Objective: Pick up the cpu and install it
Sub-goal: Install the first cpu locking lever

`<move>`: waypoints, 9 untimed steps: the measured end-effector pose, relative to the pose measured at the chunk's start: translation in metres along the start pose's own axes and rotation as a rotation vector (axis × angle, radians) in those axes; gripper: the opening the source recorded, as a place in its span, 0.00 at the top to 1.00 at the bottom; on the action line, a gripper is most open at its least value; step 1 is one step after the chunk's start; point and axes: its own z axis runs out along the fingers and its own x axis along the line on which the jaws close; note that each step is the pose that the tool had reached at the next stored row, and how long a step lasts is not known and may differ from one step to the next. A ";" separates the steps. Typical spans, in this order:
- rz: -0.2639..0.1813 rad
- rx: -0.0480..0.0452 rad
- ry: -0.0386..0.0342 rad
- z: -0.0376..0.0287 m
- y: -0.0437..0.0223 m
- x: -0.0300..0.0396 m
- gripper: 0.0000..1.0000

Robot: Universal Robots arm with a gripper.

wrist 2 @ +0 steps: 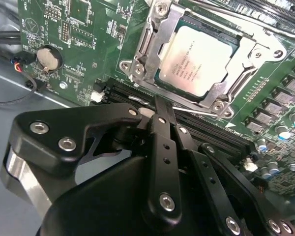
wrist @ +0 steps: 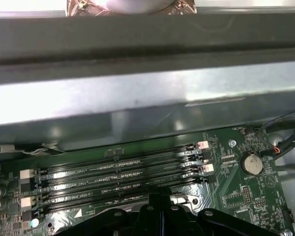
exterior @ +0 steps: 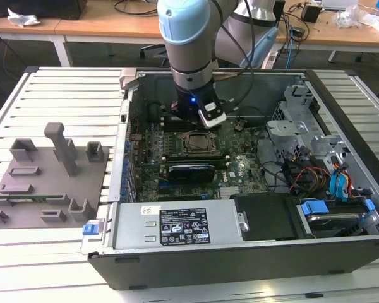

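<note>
Print shows on the cpu (wrist 2: 202,60) and the power supply label (exterior: 184,226), none legible.

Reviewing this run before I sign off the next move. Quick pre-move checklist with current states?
1. Chip in the socket: ok, it lies flat inside the metal frame in the second wrist view.
2. Tool free of the chip: ok, its tip sits beside the socket frame, not on the chip.
3. Tool open or shut: shut, with nothing between the tips.
4. Socket frame clamped down: cannot tell from this angle.
5. Memory slots beside the socket: ok, empty and unobstructed in the first wrist view.
6. Arm inside the computer case: ok, it hangs over the board, apart from the case walls in the exterior view.
</note>
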 end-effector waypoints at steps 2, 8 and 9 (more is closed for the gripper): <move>0.007 0.0011 -0.0017 0.0004 0.0013 0.0003 0.89; 0.023 0.0044 -0.0059 0.0017 0.0057 0.0016 0.89; 0.027 0.0051 -0.0077 0.0025 0.0055 0.0018 0.89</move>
